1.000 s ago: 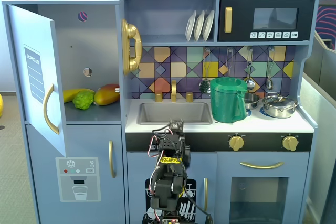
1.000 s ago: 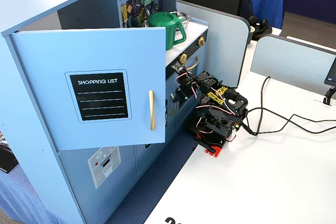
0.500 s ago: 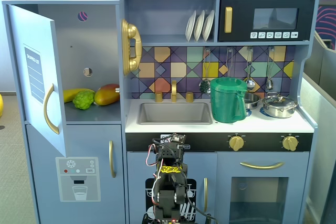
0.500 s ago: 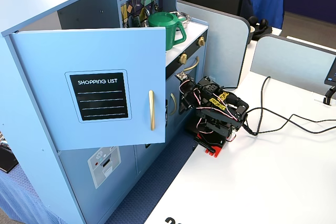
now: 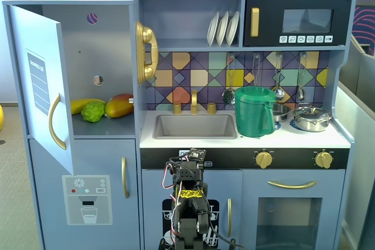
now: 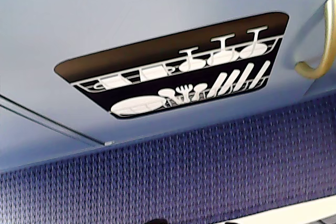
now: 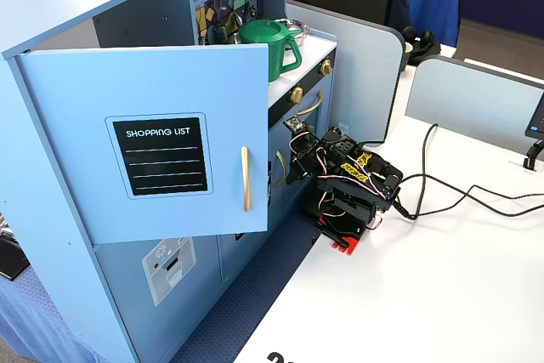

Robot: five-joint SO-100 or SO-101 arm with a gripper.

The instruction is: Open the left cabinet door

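The left cabinet door [image 5: 36, 80] is swung wide open, at a slant in a fixed view, with its curved gold handle [image 5: 54, 122] facing out. In another fixed view its front [image 7: 204, 82] shows the black SHOPPING LIST panel [image 7: 164, 155] and the gold handle [image 7: 246, 178]. My arm is folded low in front of the toy kitchen. Its gripper [image 7: 295, 159] points at the lower doors, away from the open door and touching nothing I can see. The wrist view shows the dish-rack door [image 6: 157, 14] and the blue woven floor; the jaws barely show.
Inside the open compartment lie a banana [image 5: 81, 105], a green fruit [image 5: 94, 111] and a mango [image 5: 119, 105]. The water-dispenser door [image 5: 88, 200] below is shut. A green pitcher [image 5: 254, 111] stands by the sink. Cables [image 7: 450, 189] trail over the white table.
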